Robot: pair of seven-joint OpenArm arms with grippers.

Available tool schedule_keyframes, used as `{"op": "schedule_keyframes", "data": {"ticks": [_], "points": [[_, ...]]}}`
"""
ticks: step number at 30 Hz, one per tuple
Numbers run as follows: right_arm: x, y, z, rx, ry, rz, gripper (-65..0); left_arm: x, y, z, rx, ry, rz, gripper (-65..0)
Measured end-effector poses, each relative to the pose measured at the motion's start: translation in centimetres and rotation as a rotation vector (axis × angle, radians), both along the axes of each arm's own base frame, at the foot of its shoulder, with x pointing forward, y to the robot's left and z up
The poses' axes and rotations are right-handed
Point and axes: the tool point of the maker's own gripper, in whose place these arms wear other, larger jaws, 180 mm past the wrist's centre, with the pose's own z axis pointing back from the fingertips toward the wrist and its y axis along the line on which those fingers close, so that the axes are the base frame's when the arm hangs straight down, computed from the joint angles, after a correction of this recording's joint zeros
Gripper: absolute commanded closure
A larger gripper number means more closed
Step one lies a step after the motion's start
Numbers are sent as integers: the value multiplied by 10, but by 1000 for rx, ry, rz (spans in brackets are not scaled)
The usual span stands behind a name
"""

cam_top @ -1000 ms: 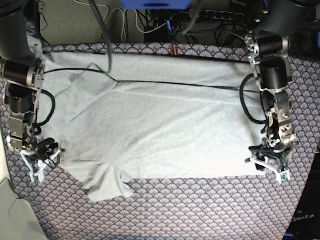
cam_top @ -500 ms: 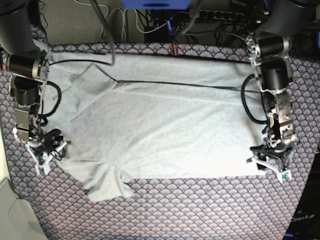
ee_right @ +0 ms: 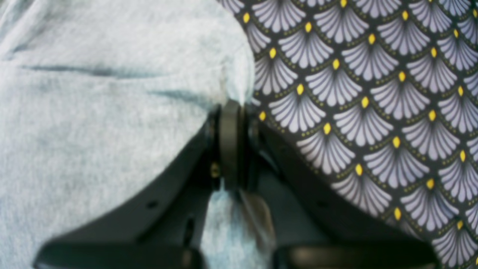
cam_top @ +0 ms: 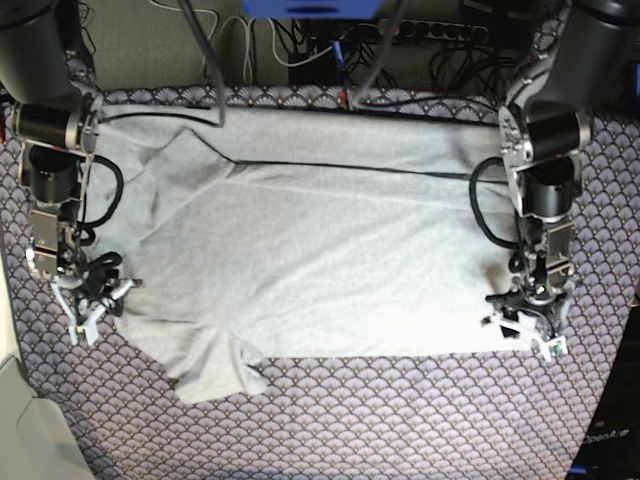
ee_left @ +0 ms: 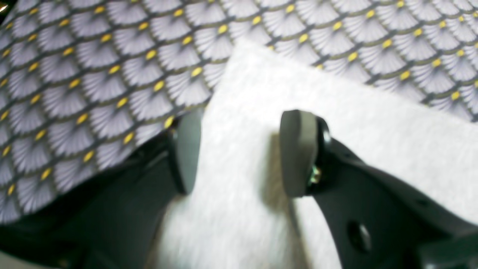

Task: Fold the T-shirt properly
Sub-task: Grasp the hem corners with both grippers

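On tablecloth [cam_top: 400, 420]: T-shirt [cam_top: 330, 260] spread flat; right claw [ee_right: 231, 112] pinching its edge, left claw [ee_left: 239, 153] spread astride corner.

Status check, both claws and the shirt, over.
Right claw shut on shirt edge. Left claw open, straddling shirt corner, no grip yet. Shirt spread flat on tablecloth. Dark shadow line lies across shirt.

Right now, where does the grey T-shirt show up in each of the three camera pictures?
Base: the T-shirt spreads across the middle of the table.
Left wrist: a corner of it fills the lower centre, between open jaws.
Right wrist: it covers the left half, its edge pinched in shut jaws.
Shared landmark: the fan-patterned tablecloth beneath it.
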Motion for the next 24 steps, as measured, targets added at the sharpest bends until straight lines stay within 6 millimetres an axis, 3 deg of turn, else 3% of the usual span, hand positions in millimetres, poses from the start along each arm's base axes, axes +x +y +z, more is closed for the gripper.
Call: {"op": "schedule_keyframes", "data": {"ticks": [12, 24], "points": [[0, -1, 0, 0, 0, -2, 0, -11, 21, -12, 26, 3, 34, -332], [0, -1, 0, 0, 0, -3, 0, -18, 20, -22, 41, -42, 40, -329]]}}
